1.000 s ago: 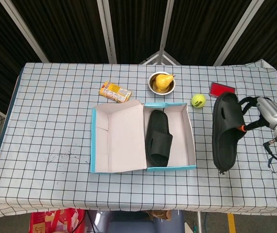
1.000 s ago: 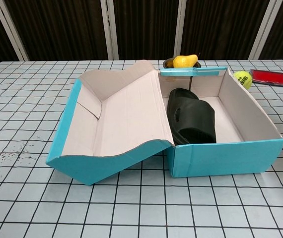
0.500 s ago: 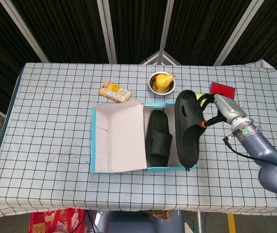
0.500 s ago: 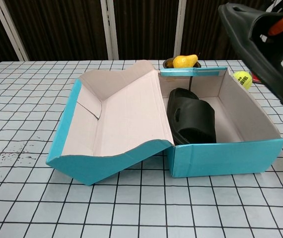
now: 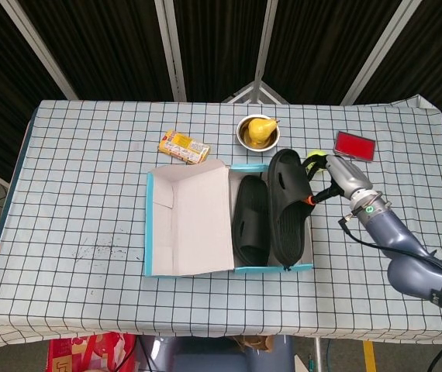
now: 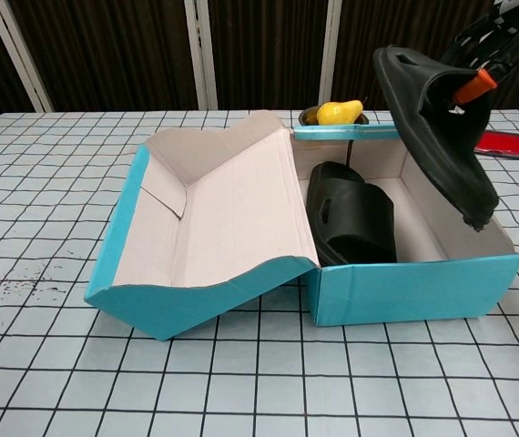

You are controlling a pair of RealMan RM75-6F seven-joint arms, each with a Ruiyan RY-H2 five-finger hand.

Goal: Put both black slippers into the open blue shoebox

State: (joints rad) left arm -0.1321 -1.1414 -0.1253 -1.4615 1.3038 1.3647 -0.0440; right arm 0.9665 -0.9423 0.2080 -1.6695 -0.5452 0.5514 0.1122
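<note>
Checked worktop (image 5: pixel 89 194), left to right. Snack packet (image 5: pixel 184 146) upper left of centre. Open blue shoebox (image 5: pixel 153 232) mid-frame, lid flopped left. First black slipper (image 5: pixel 251 221) lies flat inside, left half. Bowl with pear (image 5: pixel 257 132) behind box. Second black slipper (image 5: pixel 286 203) tilted, held above box's right half, clamped by right hand (image 5: pixel 331 177). Red case (image 5: pixel 354 146) upper right. Left hand just in view at left edge.

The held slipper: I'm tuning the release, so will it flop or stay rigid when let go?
Probably fairly stiff: the held slipper keeps its shape, pinched by the right hand at the strap. Likely light. Tilted over the blue shoebox, it may tip sideways.
</note>
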